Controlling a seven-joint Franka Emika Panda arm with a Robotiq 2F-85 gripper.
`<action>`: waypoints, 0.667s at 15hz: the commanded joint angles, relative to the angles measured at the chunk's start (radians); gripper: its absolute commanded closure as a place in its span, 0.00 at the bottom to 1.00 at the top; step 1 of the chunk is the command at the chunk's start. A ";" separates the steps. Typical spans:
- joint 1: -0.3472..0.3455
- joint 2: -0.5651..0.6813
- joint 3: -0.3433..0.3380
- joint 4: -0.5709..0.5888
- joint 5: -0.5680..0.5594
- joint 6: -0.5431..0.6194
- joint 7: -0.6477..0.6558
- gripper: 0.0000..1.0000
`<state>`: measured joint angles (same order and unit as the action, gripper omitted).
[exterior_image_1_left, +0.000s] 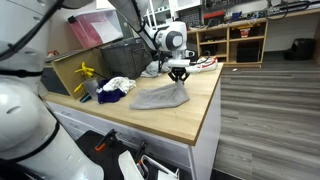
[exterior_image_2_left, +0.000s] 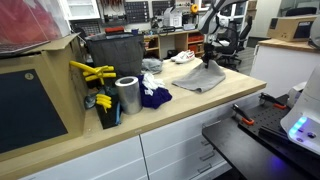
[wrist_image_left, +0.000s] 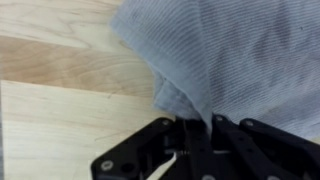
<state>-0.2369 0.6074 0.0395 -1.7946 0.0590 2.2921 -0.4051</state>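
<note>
On a wooden worktop, past yellow tools, a metal can and a blue rag, a grey cloth lies towards the far right end, one part drawn up into a small peak under the claw. The grasp looks made, but nearly all the cloth rests flat on the wood, not yet raised. In the wrist view the claw is clenched, jaws almost together on a fold of the cloth.
</note>
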 joint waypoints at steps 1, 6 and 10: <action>0.071 -0.128 -0.054 -0.103 -0.081 0.026 0.091 0.99; 0.157 -0.211 -0.073 -0.170 -0.165 0.011 0.235 0.99; 0.239 -0.261 -0.077 -0.237 -0.227 0.027 0.402 0.99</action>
<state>-0.0595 0.4165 -0.0202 -1.9477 -0.1193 2.2945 -0.1159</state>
